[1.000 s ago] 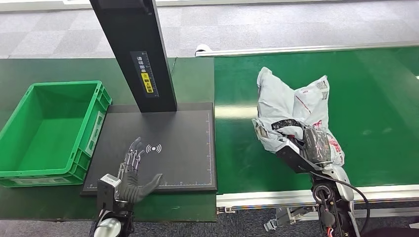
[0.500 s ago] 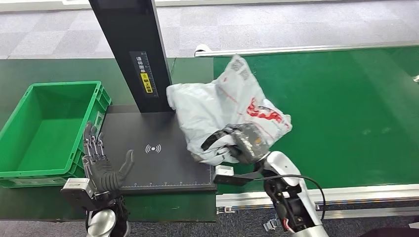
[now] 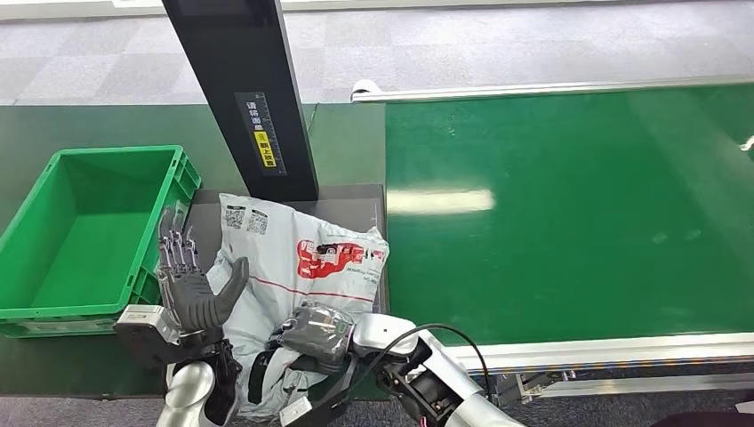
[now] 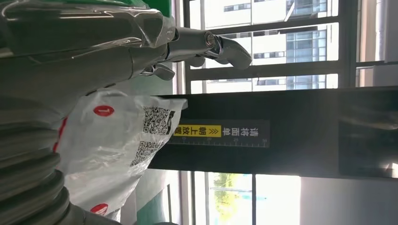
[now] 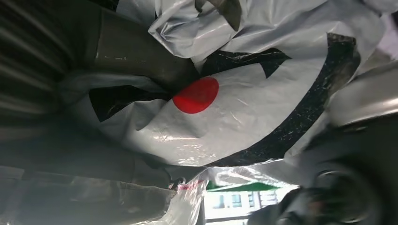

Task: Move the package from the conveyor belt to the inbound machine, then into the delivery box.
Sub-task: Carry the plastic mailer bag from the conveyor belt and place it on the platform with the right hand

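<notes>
Package: a white plastic mailer bag [image 3: 284, 267] with red print and QR labels lies on the black plate of the inbound machine [image 3: 356, 200], covering most of it; its near end hangs over the plate's front edge. The left wrist view shows its QR labels [image 4: 155, 129] beside the machine's post.
Right robot hand: the right robot hand [image 3: 316, 334] grips the bag's near end, fingers curled into the crumpled plastic; the right wrist view shows the film [image 5: 225, 108] bunched tight against the hand.
Left robot hand: the left robot hand [image 3: 191, 285] stands upright at the bag's left edge, fingers spread and pointing up, thumb just at the plastic, holding nothing.
Inbound machine: a black post [image 3: 244, 89] with a yellow label rises behind the plate.
Delivery box: the green crate [image 3: 53, 178] sits on the dark bench [image 3: 347, 138] left of the plate, touching it.
Conveyor belt: the green belt [image 3: 569, 205] runs to the right of the machine.
</notes>
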Robot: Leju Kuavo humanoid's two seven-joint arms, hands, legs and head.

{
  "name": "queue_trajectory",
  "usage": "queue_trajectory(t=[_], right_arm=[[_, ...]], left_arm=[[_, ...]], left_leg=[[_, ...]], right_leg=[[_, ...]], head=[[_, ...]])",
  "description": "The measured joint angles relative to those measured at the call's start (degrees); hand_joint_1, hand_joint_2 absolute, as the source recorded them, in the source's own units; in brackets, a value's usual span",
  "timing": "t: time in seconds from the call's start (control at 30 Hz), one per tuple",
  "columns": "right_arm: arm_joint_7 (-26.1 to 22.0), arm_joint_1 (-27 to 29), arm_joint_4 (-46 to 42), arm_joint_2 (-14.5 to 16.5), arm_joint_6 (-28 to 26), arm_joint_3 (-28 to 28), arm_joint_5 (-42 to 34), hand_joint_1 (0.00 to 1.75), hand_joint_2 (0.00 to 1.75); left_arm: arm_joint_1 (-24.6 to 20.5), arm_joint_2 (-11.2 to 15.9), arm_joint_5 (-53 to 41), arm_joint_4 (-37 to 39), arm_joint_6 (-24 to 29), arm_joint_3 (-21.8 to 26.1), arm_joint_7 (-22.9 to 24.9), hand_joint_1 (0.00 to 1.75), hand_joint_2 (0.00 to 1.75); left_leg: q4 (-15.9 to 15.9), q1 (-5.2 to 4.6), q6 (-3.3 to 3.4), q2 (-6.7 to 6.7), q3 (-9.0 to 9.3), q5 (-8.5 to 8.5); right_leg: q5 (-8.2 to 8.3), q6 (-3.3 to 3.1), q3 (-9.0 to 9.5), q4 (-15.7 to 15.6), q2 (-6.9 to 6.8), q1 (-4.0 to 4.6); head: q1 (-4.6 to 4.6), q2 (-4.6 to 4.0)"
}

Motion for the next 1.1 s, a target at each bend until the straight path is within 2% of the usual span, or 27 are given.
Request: queue_trajectory(t=[0.13,0.17,0.27,0.3,0.5,0.93,1.03,1.1], right_arm=[[3.07,0.01,0.73,-0.1,-4.98,2.68,-0.68,1.75,1.75],[4.15,0.01,0.88,-0.21,-6.74,2.95,-0.81,1.39,1.75],[6.9,-0.17,1.29,-0.8,-10.6,3.09,-1.79,0.1,1.75],[7.6,-0.29,1.39,-1.08,-11.55,2.94,-2.36,0.02,1.75],[10.28,-0.57,0.79,-3.76,-17.32,-0.37,-3.85,0.0,1.75],[10.3,-0.12,-0.96,-6.42,-17.57,-3.27,-5.13,0.0,1.75],[7.26,1.49,-3.16,-7.32,-13.56,-5.81,-12.73,0.0,1.75],[3.81,3.29,-6.03,-8.28,-6.67,-8.69,-21.13,0.0,1.75]], left_arm=[[-0.63,0.06,0.06,2.39,-0.84,0.02,0.0,0.0,1.75],[-0.79,0.07,0.06,2.85,-0.99,0.02,0.0,0.0,1.75],[-1.03,0.1,0.05,3.95,-1.35,0.01,0.0,0.0,1.75],[-1.07,0.1,0.05,4.31,-1.44,-0.01,0.0,0.0,1.75],[-1.31,0.11,0.0,6.22,-2.1,-0.04,0.0,0.0,1.75],[-1.85,0.13,0.03,7.59,-2.39,-0.11,0.0,0.0,1.75],[-2.07,0.13,0.06,8.2,-2.99,-0.31,0.0,0.0,1.75],[-2.29,0.14,0.06,8.79,-3.27,-0.57,0.0,0.0,1.75]], left_leg=[[0.01,0.0,0.0,0.0,0.02,0.0],[0.01,0.0,0.0,0.0,0.02,0.0],[0.01,0.0,0.0,0.0,0.03,0.0],[0.01,0.0,0.0,0.0,0.04,0.0],[0.02,-0.01,0.0,0.0,0.04,0.01],[0.02,0.0,0.0,0.01,0.05,0.0],[0.03,-0.02,0.0,0.0,0.04,0.01],[0.03,-0.04,0.01,-0.01,0.03,0.0]], right_leg=[[0.01,0.0,0.0,0.0,0.0,0.0],[0.01,0.0,0.0,0.0,0.0,0.0],[0.01,0.0,0.0,0.0,0.0,0.0],[0.01,0.0,0.0,0.0,0.0,0.0],[0.02,0.01,0.02,0.0,0.0,-0.01],[0.02,0.01,0.0,0.0,0.01,0.0],[0.02,0.01,0.02,0.0,-0.01,-0.01],[0.02,0.01,0.02,0.0,-0.01,-0.03]], head=[[-0.02,0.0],[-0.02,0.0],[-0.02,0.0],[-0.01,0.0],[0.01,0.0],[-0.01,0.0],[-0.01,0.0],[0.0,0.0]])
